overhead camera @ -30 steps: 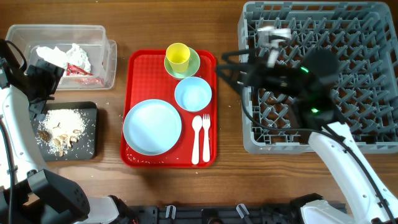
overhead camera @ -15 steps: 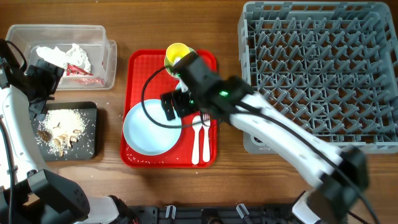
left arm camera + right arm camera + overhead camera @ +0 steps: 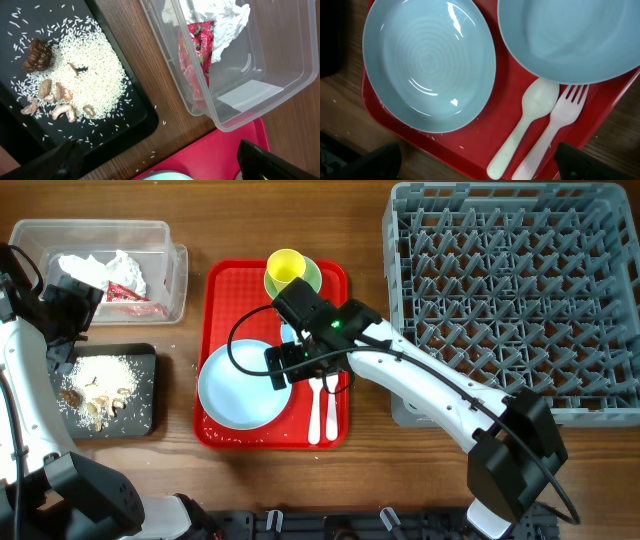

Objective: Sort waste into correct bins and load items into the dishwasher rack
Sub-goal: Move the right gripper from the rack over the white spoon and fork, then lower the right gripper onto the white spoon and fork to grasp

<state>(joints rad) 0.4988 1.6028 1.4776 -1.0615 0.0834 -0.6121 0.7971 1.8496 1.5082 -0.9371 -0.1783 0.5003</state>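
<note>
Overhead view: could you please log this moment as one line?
right arm: jaws open over red tray | left arm: jaws open by tub | dishwasher rack: nothing loaded

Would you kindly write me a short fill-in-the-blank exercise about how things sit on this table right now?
1. The spoon and fork lie side by side on a big tray coloured ____.
2. The yellow cup stands in a small bowl coloured ____.
3. The rice lies on a shallow tray coloured ____.
4. The right tool hangs above the big tray, empty, with its jaws ____.

Missing words: red; green; black; open.
</note>
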